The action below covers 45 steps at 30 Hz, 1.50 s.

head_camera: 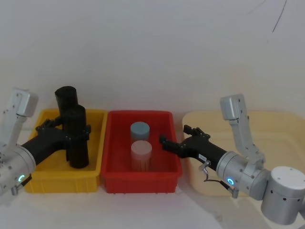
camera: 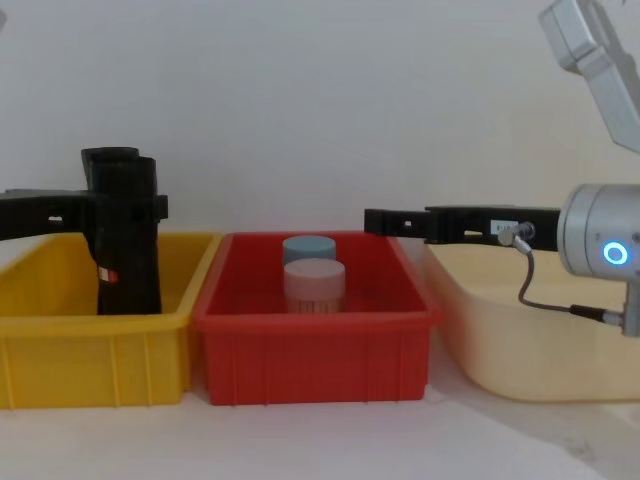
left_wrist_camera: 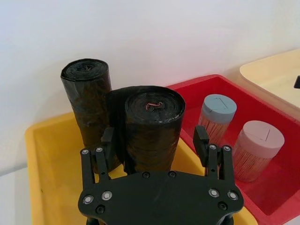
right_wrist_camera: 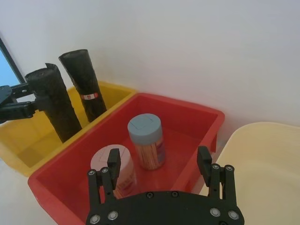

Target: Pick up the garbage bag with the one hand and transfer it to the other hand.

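Left hand (head_camera: 64, 131) open around garbage bag (head_camera: 76, 137); right hand (head_camera: 178, 138) open; white wall (head_camera: 152, 47) behind.

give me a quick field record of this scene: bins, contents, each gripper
yellow bin: two black garbage bag rolls, upright
first roll: nearer one, left gripper open around its upper part
twin roll: behind it, free, with a red-and-white label
red bin: blue-lidded jar and pink-lidded jar
cream tub: on the robot's right
right gripper: open, hovering over the red bin's right edge, holding nothing
handover: not yet done
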### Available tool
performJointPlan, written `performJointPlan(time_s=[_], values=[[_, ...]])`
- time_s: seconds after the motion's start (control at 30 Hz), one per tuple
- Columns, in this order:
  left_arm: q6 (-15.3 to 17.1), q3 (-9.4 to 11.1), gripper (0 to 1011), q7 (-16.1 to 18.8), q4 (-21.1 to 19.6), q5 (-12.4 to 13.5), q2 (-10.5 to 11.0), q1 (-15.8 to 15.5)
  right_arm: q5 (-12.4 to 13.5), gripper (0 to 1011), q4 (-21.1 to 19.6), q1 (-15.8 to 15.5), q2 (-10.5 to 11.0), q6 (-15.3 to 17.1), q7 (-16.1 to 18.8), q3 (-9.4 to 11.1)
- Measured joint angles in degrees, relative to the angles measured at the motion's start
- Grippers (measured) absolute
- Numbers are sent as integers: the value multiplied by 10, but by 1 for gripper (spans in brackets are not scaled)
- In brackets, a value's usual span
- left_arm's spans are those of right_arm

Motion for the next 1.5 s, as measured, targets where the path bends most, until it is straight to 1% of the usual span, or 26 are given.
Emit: performJointPlan(time_s=[0.3, 0.67, 0.83, 0.87, 1.13, 1.5], values=[[-2, 8, 1002, 0, 8, 8, -3, -8, 3, 1004, 6, 7, 4, 2, 13, -10], [-5, 12, 1002, -1, 12, 12, -5, -12, 0, 1004, 20, 30, 2, 0, 38, -38], [-6, 12, 1002, -1, 13, 13, -6, -13, -4, 1004, 29, 40, 0, 1, 47, -49], [-6, 12, 1002, -1, 13, 14, -6, -13, -6, 1004, 33, 45, -2, 2, 51, -55], [-6, 13, 1002, -2, 14, 14, -6, -14, -10, 1004, 47, 60, -8, 4, 61, -70], [-7, 14, 1002, -2, 15, 15, -7, -15, -21, 1004, 80, 82, -21, 0, 69, -83]])
